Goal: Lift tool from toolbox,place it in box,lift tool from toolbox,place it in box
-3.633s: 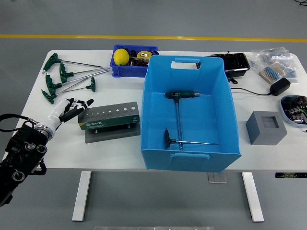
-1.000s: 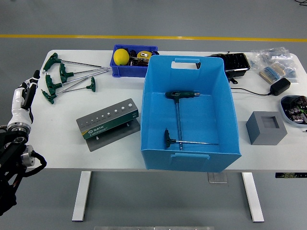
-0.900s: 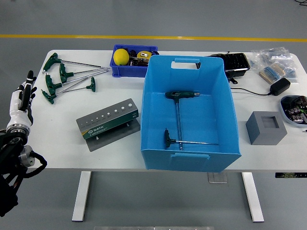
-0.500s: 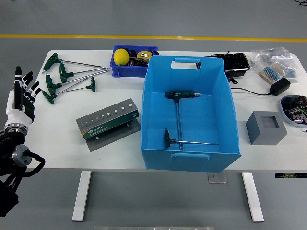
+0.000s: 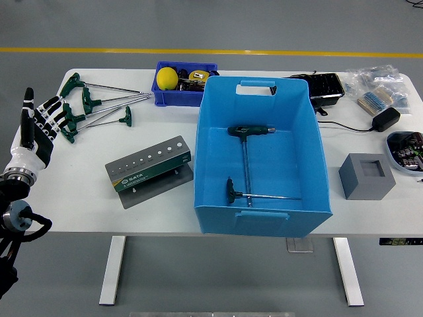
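Your left hand [image 5: 36, 129] stood at the table's left edge, well left of the large blue plastic box [image 5: 262, 155], with its fingers spread and nothing in them; the right hand was out of view. Two green-handled T-shaped hex keys [image 5: 246, 162] already lay inside the box, and the remaining green-handled keys [image 5: 92, 105] sat loose on the white table [image 5: 165, 214] far left of it, just beside your fingertips. Judged stiff, light steel with thin slippery shafts, so take them at the moulded handle.
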Action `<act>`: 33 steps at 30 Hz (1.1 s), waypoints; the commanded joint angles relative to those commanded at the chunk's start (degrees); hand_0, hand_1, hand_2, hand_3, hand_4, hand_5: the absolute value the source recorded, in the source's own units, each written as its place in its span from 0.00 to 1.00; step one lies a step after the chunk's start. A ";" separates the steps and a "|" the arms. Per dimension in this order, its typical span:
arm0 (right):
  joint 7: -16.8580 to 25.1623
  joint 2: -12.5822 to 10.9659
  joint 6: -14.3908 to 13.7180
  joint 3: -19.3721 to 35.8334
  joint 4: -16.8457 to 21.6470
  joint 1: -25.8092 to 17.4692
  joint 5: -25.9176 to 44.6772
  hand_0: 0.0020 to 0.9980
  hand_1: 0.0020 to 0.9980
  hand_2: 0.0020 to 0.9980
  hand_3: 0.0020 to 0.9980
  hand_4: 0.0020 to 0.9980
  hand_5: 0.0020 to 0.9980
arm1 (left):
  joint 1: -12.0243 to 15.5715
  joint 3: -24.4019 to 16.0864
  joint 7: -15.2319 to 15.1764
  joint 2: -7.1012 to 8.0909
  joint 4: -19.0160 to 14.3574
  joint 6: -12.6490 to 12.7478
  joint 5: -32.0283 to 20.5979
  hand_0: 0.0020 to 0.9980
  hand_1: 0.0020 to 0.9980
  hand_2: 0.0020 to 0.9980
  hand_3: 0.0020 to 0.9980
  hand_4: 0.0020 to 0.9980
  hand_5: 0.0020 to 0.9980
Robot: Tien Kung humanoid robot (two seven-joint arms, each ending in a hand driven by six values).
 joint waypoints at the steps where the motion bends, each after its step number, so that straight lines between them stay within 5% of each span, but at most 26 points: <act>1: 0.01 -0.01 -0.01 0.08 0.01 0.03 -0.03 0.73 0.70 0.75 0.67 0.94 0.79 | 0.01 -0.09 0.31 0.02 -0.12 -0.34 0.38 0.96 0.93 0.95 0.78 1.00 1.00; 17: -0.03 -0.06 -0.14 0.00 0.00 0.64 0.12 0.72 0.70 0.75 0.67 0.94 0.79 | 0.31 -2.21 0.77 -0.50 -0.56 -1.80 2.39 0.94 0.92 0.93 0.77 1.00 1.00; 33: 0.02 -0.41 -0.12 -0.25 -0.06 1.25 0.16 0.72 0.70 0.75 0.67 0.93 0.79 | 1.85 -5.14 0.60 -1.76 -4.58 -1.61 3.90 0.91 0.91 0.92 0.76 1.00 1.00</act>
